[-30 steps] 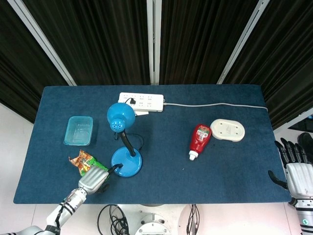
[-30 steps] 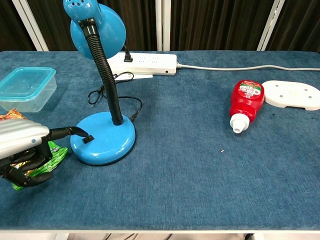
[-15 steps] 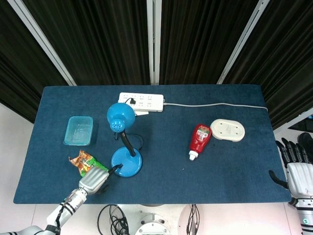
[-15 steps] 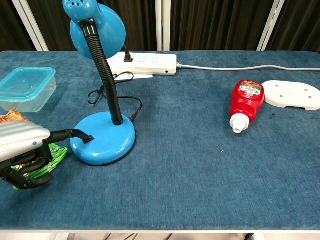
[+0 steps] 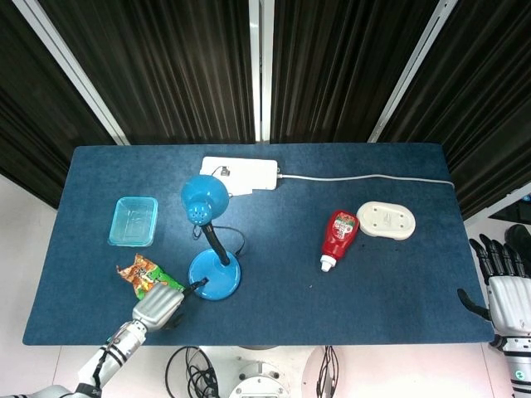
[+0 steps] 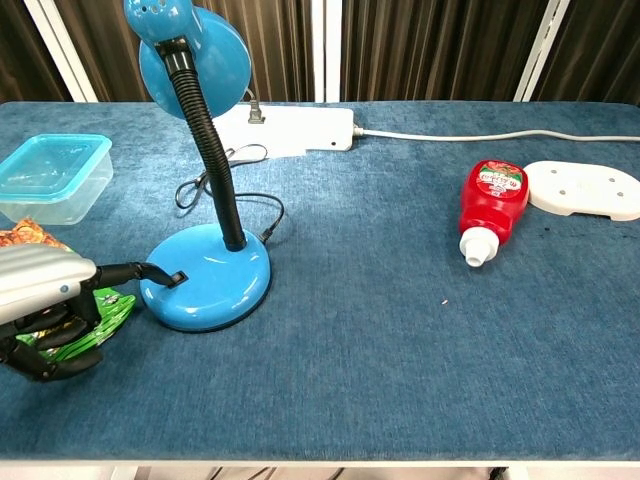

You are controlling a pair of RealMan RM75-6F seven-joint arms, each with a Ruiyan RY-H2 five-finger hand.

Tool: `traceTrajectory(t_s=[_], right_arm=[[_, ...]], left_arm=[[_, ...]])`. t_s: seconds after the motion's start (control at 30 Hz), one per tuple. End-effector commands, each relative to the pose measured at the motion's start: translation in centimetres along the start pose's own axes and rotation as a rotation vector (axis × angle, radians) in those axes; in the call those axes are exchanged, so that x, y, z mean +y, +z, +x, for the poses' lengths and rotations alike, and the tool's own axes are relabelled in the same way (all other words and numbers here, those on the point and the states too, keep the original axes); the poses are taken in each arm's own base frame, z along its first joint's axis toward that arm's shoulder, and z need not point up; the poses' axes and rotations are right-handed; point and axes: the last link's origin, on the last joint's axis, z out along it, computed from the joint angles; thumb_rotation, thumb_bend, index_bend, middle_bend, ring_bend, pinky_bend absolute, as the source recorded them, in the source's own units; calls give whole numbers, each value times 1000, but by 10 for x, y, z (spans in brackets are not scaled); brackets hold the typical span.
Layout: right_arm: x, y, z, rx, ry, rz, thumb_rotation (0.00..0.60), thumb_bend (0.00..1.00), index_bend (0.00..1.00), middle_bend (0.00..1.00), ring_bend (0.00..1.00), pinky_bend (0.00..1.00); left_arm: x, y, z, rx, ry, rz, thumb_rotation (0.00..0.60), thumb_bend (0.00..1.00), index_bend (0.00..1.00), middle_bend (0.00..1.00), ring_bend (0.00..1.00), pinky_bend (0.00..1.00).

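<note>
A blue desk lamp stands left of the middle, with its round base (image 5: 217, 278) (image 6: 210, 285) on the cloth and its shade (image 5: 204, 199) (image 6: 185, 50) on a black gooseneck. My left hand (image 5: 158, 305) (image 6: 45, 305) lies at the base's near-left side. Its fingers curl down over a green and orange snack packet (image 5: 137, 272) (image 6: 108, 308), and its thumb reaches to the black switch (image 6: 175, 277) on the base. The white power strip (image 5: 241, 172) (image 6: 290, 128) behind the lamp looks brightly lit. My right hand (image 5: 502, 282) hangs off the table's right edge with fingers apart, holding nothing.
A clear teal lidded box (image 5: 133, 220) (image 6: 52, 175) sits at the left. A red ketchup bottle (image 5: 339, 235) (image 6: 492, 203) lies beside a white oval dish (image 5: 386, 220) (image 6: 585, 188) at the right. A white cable (image 5: 365, 177) runs along the back.
The power strip behind the lamp has turned glaring white, its sockets washed out. My left hand has eased slightly back toward the near edge, thumb still at the switch. The right hand has not moved.
</note>
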Motion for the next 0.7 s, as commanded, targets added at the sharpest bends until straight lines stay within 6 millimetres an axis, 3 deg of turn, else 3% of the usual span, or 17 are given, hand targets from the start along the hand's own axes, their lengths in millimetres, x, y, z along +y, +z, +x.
traceTrajectory(t_s=[0.03, 0.13, 0.27, 0.33, 0.4, 0.43, 0.5, 0.57, 0.7], right_arm=[[0, 0, 1, 5, 1, -2, 600, 176, 0, 0, 0, 12], [1, -1, 2, 9, 2, -4, 600, 176, 0, 0, 0, 12], [0, -1, 5, 16, 7, -5, 600, 176, 0, 0, 0, 12], [0, -1, 7, 25, 9, -4, 600, 176, 0, 0, 0, 12], [0, -1, 9, 36, 10, -2, 600, 176, 0, 0, 0, 12], [0, -1, 9, 40, 8, -1, 600, 176, 0, 0, 0, 12], [-1, -1, 9, 43, 1, 4, 600, 176, 0, 0, 0, 12], [-2, -1, 7, 36, -9, 11, 600, 176, 0, 0, 0, 9], [-6, -1, 5, 26, -21, 24, 600, 176, 0, 0, 0, 0]], left_arm=[[0, -3, 11, 58, -9, 3, 600, 392, 190, 840, 840, 917], [-2, -12, 28, 156, -16, 19, 600, 392, 189, 840, 840, 917], [-16, -43, 50, 346, -31, 96, 600, 378, 191, 838, 839, 908], [-30, -62, 53, 429, -43, 161, 600, 316, 194, 811, 819, 885], [-48, -82, 55, 520, -53, 248, 600, 210, 193, 719, 732, 817], [-56, -90, 55, 553, -56, 287, 600, 146, 185, 625, 620, 741], [-74, -104, 51, 570, -41, 384, 600, 45, 137, 360, 298, 504], [-90, -115, 50, 548, -19, 462, 600, 0, 60, 78, 28, 190], [-105, -125, 49, 506, -51, 495, 600, 0, 35, 7, 0, 26]])
